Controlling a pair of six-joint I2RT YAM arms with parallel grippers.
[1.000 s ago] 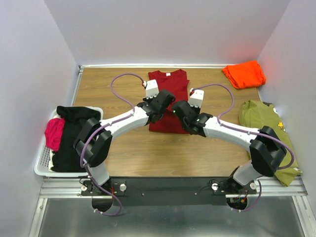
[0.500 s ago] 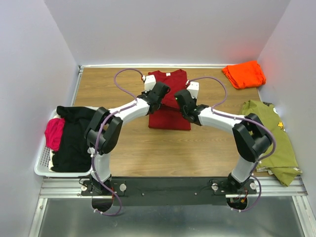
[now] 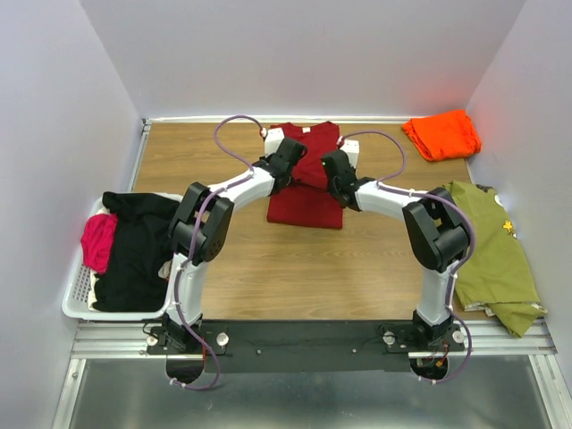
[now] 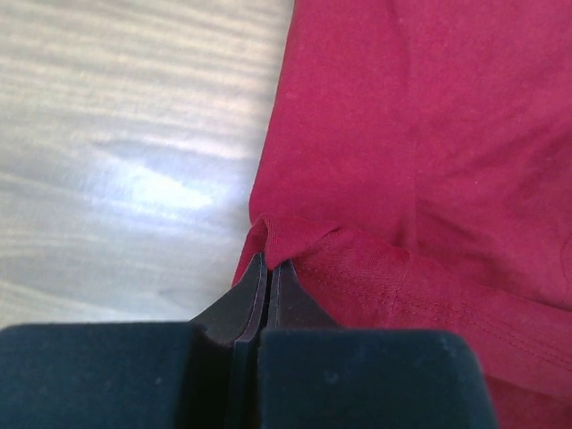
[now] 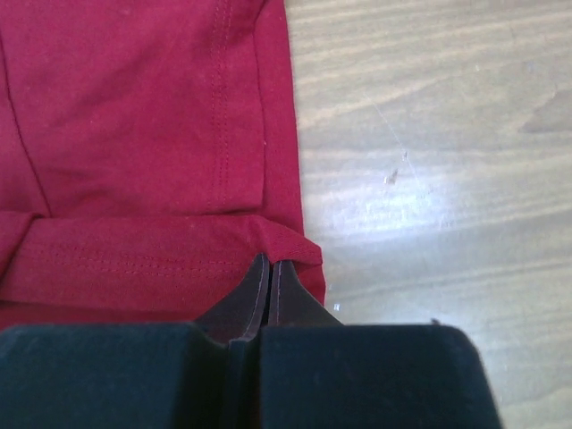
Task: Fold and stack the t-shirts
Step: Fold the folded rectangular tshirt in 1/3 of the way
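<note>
dark red t-shirt (image 3: 306,204): lying mid-table (image 3: 179,161), near hem lying doubled over its body. left gripper (image 4: 268,264): pinching the hem's left corner. right gripper (image 5: 270,266): pinching the right corner. orange t-shirt (image 3: 441,134): sitting at the far right corner.

Top cam: the white-and-black left arm (image 3: 237,188) and right arm (image 3: 386,198) are sitting over the middle of the dark red cloth t-shirt (image 3: 305,207), hiding both sets of fingertips there. Wrist cams are cropping the shirt at the frame edges, and the black left gripper (image 4: 268,271) and black right gripper (image 5: 268,268) are getting chopped off at the bottom. The white neck label (image 3: 303,130) is reading as just a speck.
</note>
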